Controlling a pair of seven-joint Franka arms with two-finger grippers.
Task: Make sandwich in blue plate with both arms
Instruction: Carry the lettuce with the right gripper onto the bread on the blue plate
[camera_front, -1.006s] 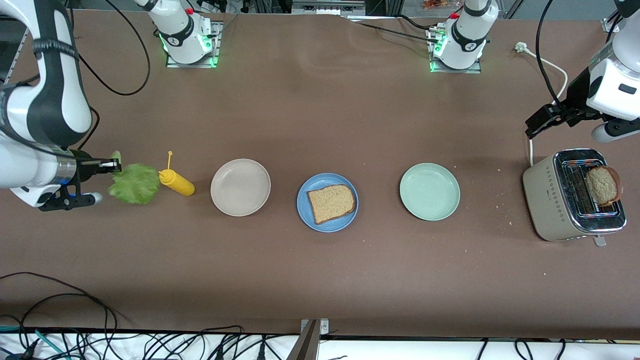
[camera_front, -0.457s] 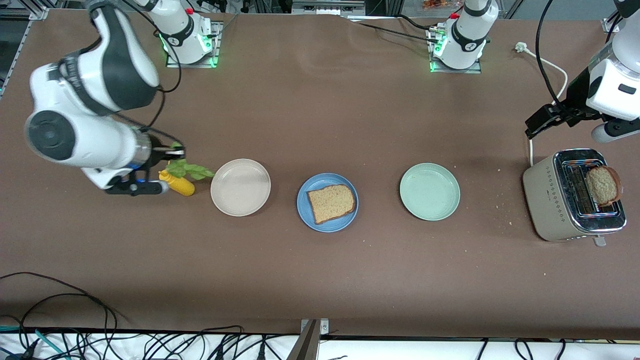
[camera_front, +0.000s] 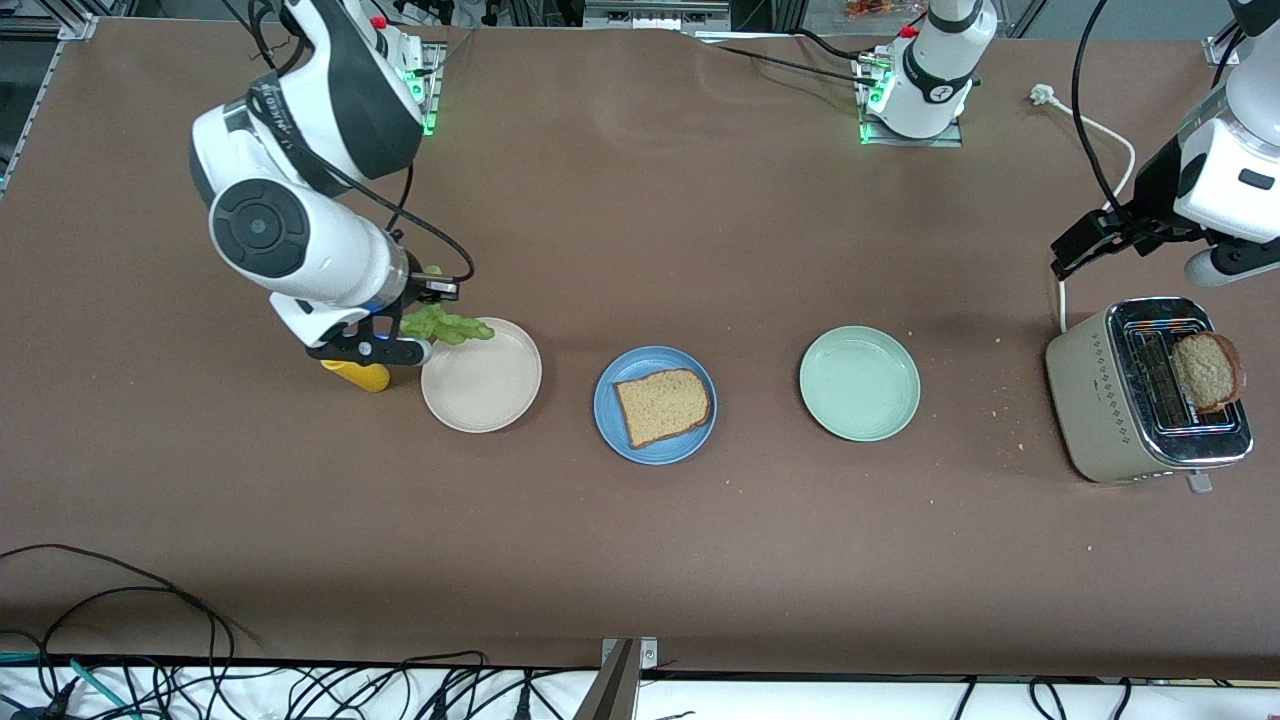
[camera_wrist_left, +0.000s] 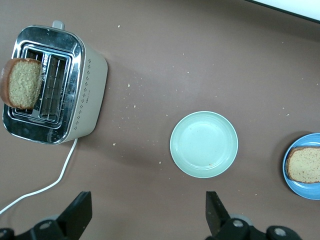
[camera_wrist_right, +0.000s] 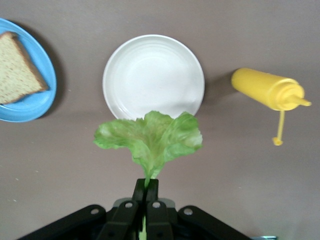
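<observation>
A round sky-blue plate (camera_front: 655, 405) sits near the middle of a brown bench (camera_front: 640, 560). On it lies one square-ish brown bread slice (camera_front: 662, 406) with a darker crust, nothing on top. A cream plate (camera_front: 481, 375) lies beside it toward the right arm's end, and a pale mint-green plate (camera_front: 859, 383) toward the left arm's end.

The right tool (camera_wrist_right: 146, 192) hangs over the rim of the cream plate, its fingers pinched tight on the stem of a ruffled green lettuce leaf (camera_wrist_right: 150, 137). The right arm covers most of a yellow squeeze bottle (camera_front: 358, 375) in the front view; the right wrist view shows it lying on its side.

The left tool (camera_wrist_left: 145, 220) waits with fingers spread wide, holding nothing, over bare bench near a beige toaster (camera_front: 1145, 395). A second bread slice (camera_front: 1207, 371) stands in a toaster slot, its lower part hidden.
</observation>
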